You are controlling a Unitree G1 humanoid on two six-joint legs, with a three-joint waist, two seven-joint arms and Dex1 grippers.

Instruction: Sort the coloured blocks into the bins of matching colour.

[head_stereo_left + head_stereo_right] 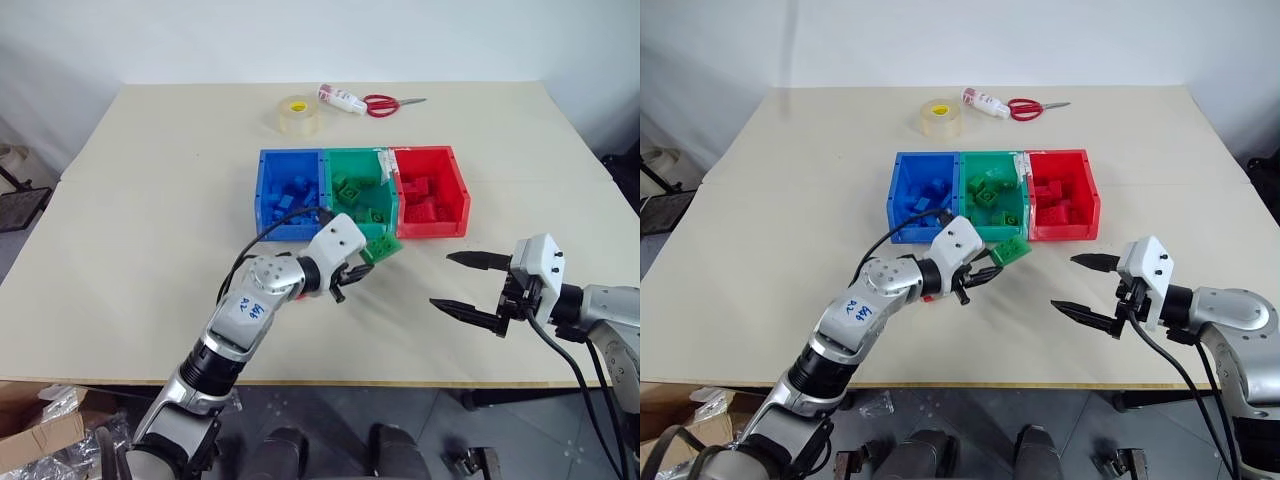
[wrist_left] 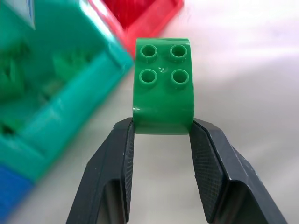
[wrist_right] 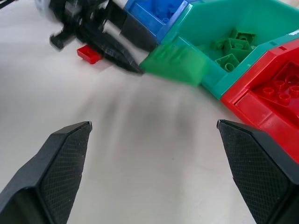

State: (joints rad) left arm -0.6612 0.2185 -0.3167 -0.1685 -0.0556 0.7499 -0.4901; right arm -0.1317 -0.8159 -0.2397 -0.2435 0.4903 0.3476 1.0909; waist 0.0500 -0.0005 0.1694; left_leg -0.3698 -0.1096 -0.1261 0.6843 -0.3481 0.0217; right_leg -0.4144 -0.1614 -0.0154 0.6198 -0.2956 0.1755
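right gripper [image 1: 452, 283] fingers spread wide, empty, above near table edge | left gripper [image 1: 358, 268] clamped on green block [image 1: 381, 249], studs up, held off the surface just before green bin [image 1: 361, 192] | table [image 1: 150, 200]: cream top, white wall behind | bins: three joined, blue [image 1: 290, 194], green, red [image 1: 430, 191] | one red block [image 3: 89, 53] lies on table by left gripper
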